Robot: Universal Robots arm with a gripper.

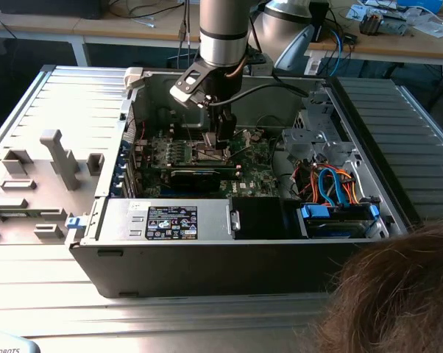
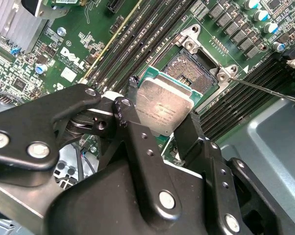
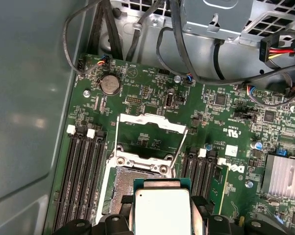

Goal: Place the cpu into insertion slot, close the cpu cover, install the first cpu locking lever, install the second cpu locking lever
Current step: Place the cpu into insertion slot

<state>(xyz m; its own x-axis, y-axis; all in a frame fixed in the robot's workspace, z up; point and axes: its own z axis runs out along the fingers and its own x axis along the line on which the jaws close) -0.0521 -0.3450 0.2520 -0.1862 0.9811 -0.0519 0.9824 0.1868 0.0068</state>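
Cpu (image 2: 164, 110) (image 3: 162, 211), small flat square chip, dull silver-grey top on a green edge: clamped between the 2 black fingers (image 2: 130, 105) of the gripper (image 2: 157, 111) (image 3: 162, 205), jaws shut on 2 opposite sides of it. It hangs over the near edge of the insertion slot (image 2: 194, 66) (image 3: 124, 182), a square dark socket with a silvery rim, and is not seated; most of the socket's pin field lies bare. Cpu cover (image 3: 152, 121), thin silvery frame plate with a cut-out middle, is swung open just beyond the socket. 1 thin steel locking lever (image 2: 265, 89) sticks out free from the socket corner. Long black memory slots (image 3: 84, 166) flank the socket on both sides of the green motherboard (image 3: 226, 107). Exterior view, clock face centred on the gripper (image 1: 223, 143): orange and blue cables (image 1: 332, 184) at 4 o'clock, labelled silver box (image 1: 170, 220) at 7, grey moulded tray (image 1: 30, 184) at 9, a person's hair (image 1: 398, 294) at 5.
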